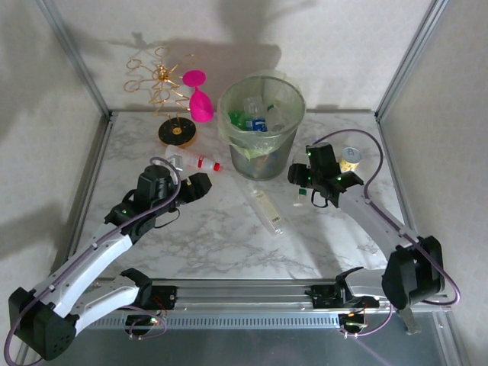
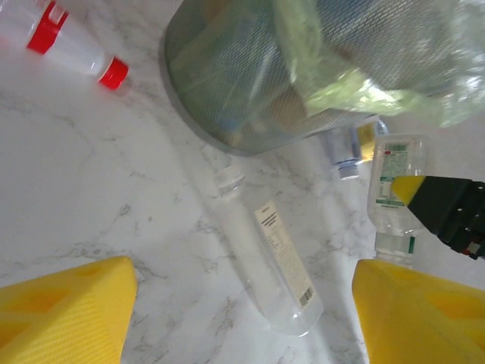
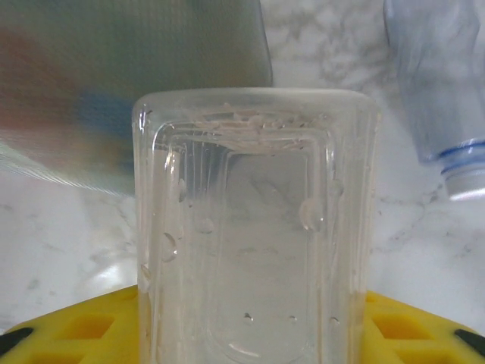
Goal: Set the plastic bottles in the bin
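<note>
Plastic bottle, clear and square-based (image 3: 254, 227), is clenched in the right end effector (image 1: 303, 188), its base toward the wrist. The round grey-green bin with pale green liner (image 1: 259, 164) stands near at 11 o'clock, so this arm is nearer. The left end effector (image 1: 204, 185) gapes, released, with a long clear bottle (image 1: 268, 212) on the tabletop (image 1: 229, 236) at its 4 o'clock.

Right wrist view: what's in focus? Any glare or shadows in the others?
Right wrist: the clear bottle between the pads is sharp, droplets visible; the bin behind is blurred. Left wrist: the bin's bag looks washed out at upper right; the table is crisp. Top external: broad soft shadows on the back wall, table evenly lit.
</note>
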Controlling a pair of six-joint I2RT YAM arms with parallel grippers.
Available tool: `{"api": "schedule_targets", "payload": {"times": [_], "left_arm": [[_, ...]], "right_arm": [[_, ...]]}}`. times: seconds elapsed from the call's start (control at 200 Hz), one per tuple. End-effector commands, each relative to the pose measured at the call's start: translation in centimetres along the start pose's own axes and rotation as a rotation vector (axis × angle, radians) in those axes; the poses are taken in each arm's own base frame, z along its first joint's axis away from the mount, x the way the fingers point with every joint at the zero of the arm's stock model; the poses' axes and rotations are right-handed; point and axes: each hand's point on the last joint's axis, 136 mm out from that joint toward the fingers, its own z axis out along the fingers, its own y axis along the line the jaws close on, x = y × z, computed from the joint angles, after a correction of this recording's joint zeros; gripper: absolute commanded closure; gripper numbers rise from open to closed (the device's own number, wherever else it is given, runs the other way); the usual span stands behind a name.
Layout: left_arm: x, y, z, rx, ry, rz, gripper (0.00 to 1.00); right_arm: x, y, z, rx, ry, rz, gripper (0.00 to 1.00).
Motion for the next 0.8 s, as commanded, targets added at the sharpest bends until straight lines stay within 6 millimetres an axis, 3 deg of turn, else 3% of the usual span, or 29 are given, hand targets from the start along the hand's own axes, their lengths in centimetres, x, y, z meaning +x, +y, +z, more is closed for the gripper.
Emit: {"api": "schedule_targets", "payload": {"times": [0.0, 0.26, 0.416, 0.581, 0.796], "left_arm": [[-2.3, -1.7, -1.9, 0.022, -0.064, 0.042, 0.25], [-3.3, -4.4, -2.3, 0.085, -0.059, 0.071, 0.25], [-3.8, -6.2, -1.8, 0.139, -0.037, 0.072, 0.25], [-4.7, -6.6, -1.3, 0.143, -0.034, 0.077, 0.25], [-5.9, -6.1, -1.5, 0.109, -0.078, 0.095, 0.25]], "right_arm": [[-4.4, 1.4, -4.4, -0.041, -0.131, 0.018, 0.55], [-11.5, 4.5, -11.9, -0.144, -0.335, -0.008, 0.55], [-15.5, 6.5, -14.8, -0.194, -0.434, -0.052, 0.55], [-19.2, 10.0, -14.8, -0.255, -0.462, -0.116, 0.56], [-23.0, 12.2, -9.7, -0.226, -0.431, -0.182, 0.55]]}}
